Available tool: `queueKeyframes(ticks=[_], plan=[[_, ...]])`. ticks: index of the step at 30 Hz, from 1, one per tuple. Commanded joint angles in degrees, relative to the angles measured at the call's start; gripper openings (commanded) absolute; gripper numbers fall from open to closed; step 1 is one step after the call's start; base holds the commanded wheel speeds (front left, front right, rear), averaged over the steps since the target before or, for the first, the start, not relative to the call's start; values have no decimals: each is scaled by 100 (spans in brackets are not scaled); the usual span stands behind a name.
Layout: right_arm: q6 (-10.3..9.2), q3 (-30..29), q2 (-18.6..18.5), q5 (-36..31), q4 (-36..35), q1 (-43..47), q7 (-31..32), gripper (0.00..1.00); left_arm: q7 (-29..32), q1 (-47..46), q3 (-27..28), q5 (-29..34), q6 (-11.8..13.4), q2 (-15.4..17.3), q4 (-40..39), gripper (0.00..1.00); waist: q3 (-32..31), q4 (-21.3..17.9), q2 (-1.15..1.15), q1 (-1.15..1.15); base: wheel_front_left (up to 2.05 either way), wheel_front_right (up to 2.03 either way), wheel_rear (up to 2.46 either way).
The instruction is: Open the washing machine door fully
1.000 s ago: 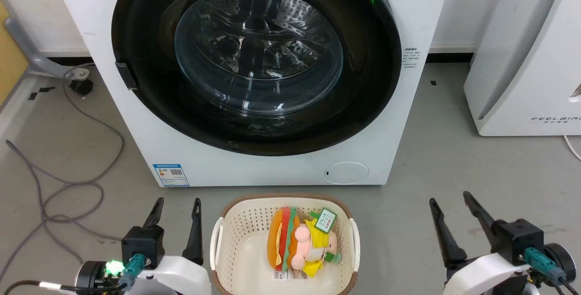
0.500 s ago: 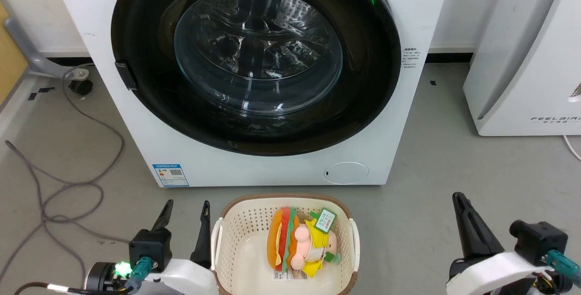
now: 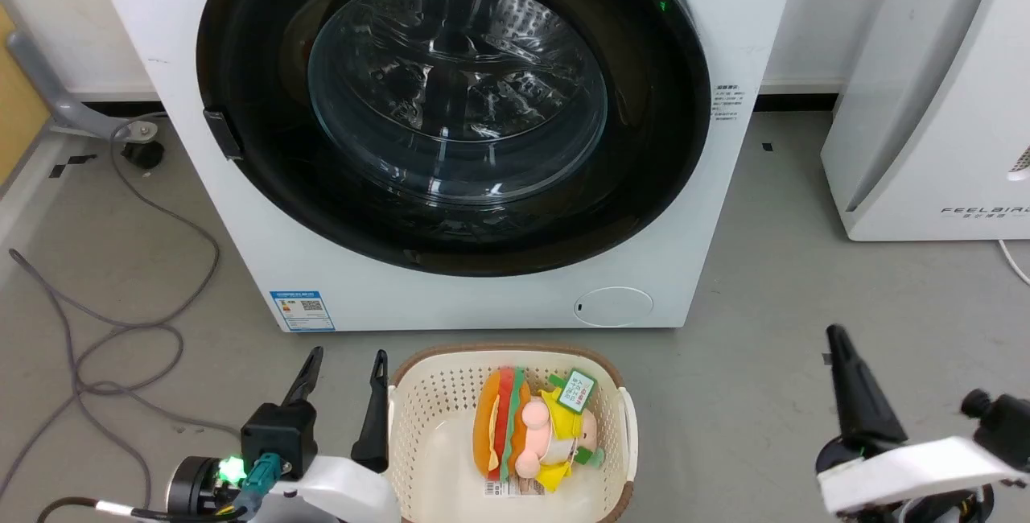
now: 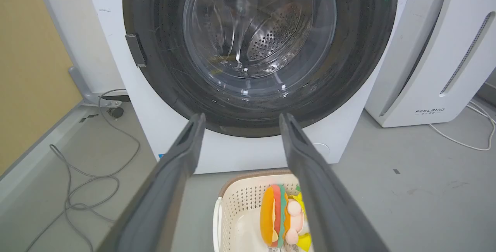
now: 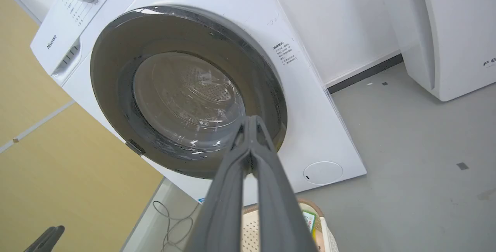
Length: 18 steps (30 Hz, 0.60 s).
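"Where's the left gripper (image 3: 346, 364)?"
"Seven o'clock, fingers spread, holding nothing."
"And the washing machine door (image 3: 455, 96)?"
"Twelve o'clock, shut against the white washer (image 3: 728, 24), beyond the basket (image 3: 418, 364)."
"The right gripper (image 3: 841, 346)?"
"Five o'clock, fingers pressed together, empty."

Washing machine door (image 3: 455, 96) far centre, basket (image 3: 418, 382) on floor before it, toys (image 3: 531, 434) in basket, left hand (image 3: 348, 352) just left of basket, right hand (image 3: 837, 338) well apart at right
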Motion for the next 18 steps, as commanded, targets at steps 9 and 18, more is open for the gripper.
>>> queueKeyframes(ticks=[9, 18], plan=[[2, -341, 4, 1308, 115, -349, -174, 0, -150, -146, -142, -122, 5, 3, 88, 100, 23, 54, 0, -1, 0, 0, 0], [3, -578, -70, 1972, 408, -918, -281, 0, -257, -233, -236, -194, 15, 3, 125, 100, 103, 81, 0, -1, 0, 0, 0]])
